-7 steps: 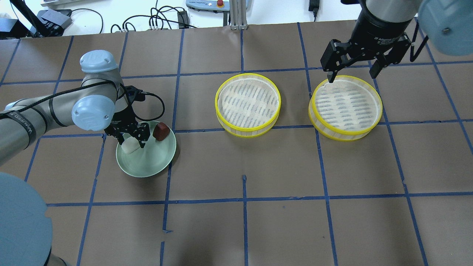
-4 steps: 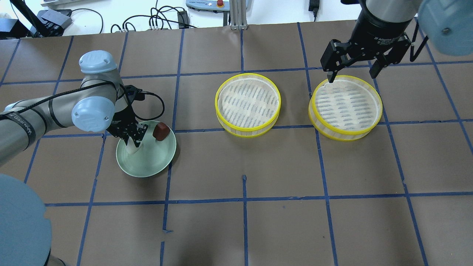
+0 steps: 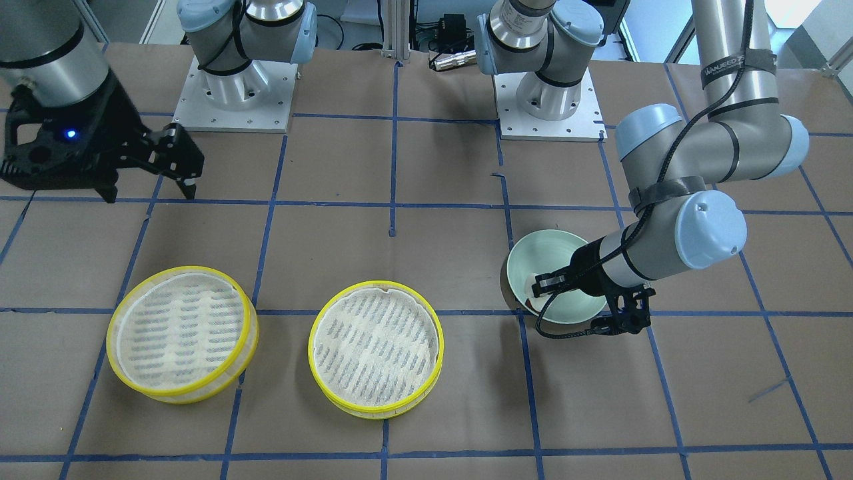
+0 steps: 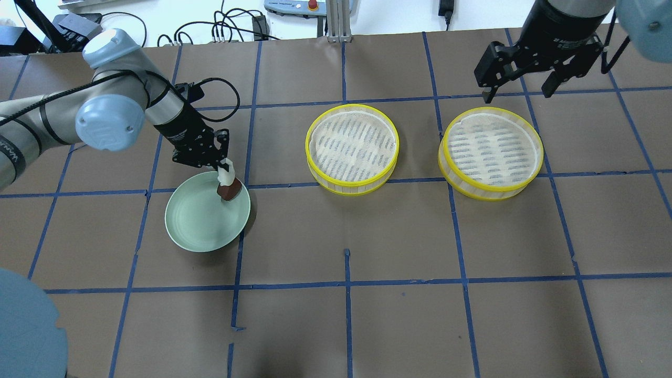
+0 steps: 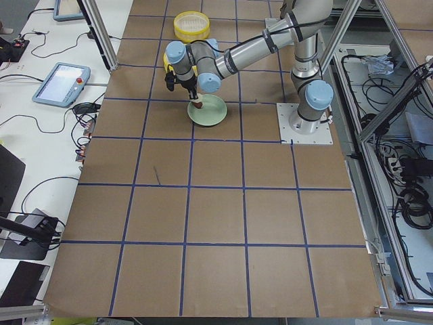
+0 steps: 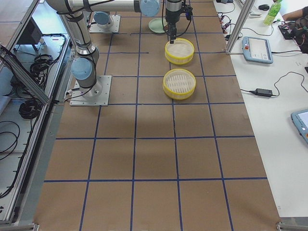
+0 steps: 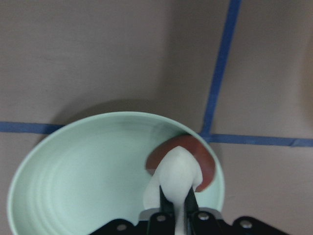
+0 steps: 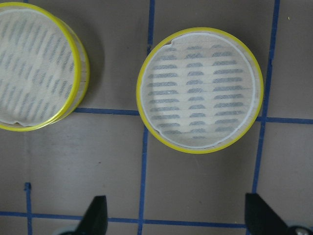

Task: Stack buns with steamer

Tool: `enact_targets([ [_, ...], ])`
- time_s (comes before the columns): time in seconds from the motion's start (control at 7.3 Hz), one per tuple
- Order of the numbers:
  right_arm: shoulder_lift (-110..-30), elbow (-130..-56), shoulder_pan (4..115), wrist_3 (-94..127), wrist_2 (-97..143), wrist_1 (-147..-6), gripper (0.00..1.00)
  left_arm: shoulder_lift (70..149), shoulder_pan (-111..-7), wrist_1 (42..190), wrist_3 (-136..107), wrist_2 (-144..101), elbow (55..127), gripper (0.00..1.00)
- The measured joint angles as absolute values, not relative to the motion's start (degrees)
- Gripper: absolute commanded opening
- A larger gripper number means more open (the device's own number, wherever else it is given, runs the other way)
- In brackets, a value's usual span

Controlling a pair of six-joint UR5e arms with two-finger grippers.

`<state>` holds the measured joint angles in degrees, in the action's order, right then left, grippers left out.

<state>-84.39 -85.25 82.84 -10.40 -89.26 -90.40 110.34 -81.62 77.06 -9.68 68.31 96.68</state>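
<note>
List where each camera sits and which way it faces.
Front-facing: across the table, facing the robot; both bases show.
Overhead: behind the robot, looking down; both arms, two steamers.
Exterior left: table's end; left arm near.
Exterior right: other end; right arm near.
Left wrist: down the left gripper at white bun, brown bun, plate.
Right wrist: down past open right gripper at both steamers.
Shared: overhead and left wrist show the gripped white bun.

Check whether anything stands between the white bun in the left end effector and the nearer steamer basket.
Nothing visible does. The left end effector holds the white bun over the plate's edge, and only bare table separates it from the nearer steamer basket. The reddish-brown bun sits beneath it on the plate, off that path.
</note>
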Motion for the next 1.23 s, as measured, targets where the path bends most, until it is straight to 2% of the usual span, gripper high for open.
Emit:
enact_targets([
  [0.27, -78.27, -85.50, 75.54, -16.96, -89.27, -95.28, 0.98, 111.91, -85.57, 76.55, -22.99, 54.86, 94.65, 0.09],
  [0.41, -75.23, -86.45, 72.97, -19.76, -89.29, -99.92, 0.98, 113.90, -87.94, 73.00, -28.23, 50.06, 93.91, 0.46],
  [0.55, -72.58, -88.06, 71.45, -21.32, -89.32, -104.90, 0.98, 115.87, -90.01, 69.97, -32.52, 47.52, 92.84, 0.64],
  [0.68, -70.68, -90.04, 70.44, -22.33, -89.33, -109.45, 0.98, 117.11, -91.31, 68.50, -34.62, 46.67, 91.75, 1.00],
  [1.23, -66.26, -95.26, 68.88, -21.76, -89.06, -117.95, 0.97, 117.76, -92.16, 67.68, -34.61, 49.20, 90.67, 1.00],
])
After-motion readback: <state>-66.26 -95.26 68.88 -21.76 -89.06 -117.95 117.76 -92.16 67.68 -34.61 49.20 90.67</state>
